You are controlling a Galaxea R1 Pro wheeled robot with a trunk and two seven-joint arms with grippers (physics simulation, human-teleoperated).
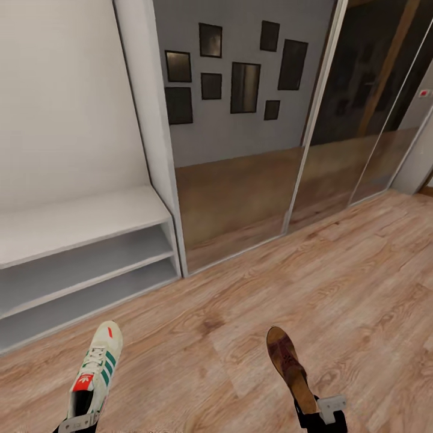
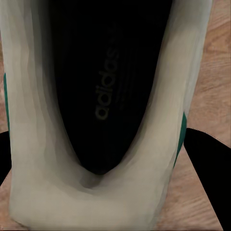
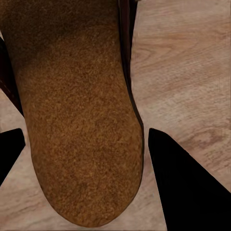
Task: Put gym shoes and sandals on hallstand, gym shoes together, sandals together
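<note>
A cream-white gym shoe (image 1: 96, 367) with green stripes hangs toe-forward low at the left, and my left gripper (image 1: 77, 423) is shut on its heel. In the left wrist view the gym shoe's dark opening (image 2: 110, 96) lies between the two black fingers (image 2: 204, 159). My right gripper (image 1: 320, 414) is shut on the heel of a brown sandal (image 1: 288, 361), which points away from me. The sandal's tan insole (image 3: 77, 120) sits between the right fingers (image 3: 183, 183). The pale-grey hallstand (image 1: 78, 222), its two shelf levels bare, stands ahead at the left on the corridor floor (image 1: 240, 313).
Mirrored sliding doors (image 1: 240, 180) stand to the right of the hallstand and reflect a grey wall with dark picture frames. A white upright panel (image 1: 150, 120) separates the two. Wood planks stretch away to the right.
</note>
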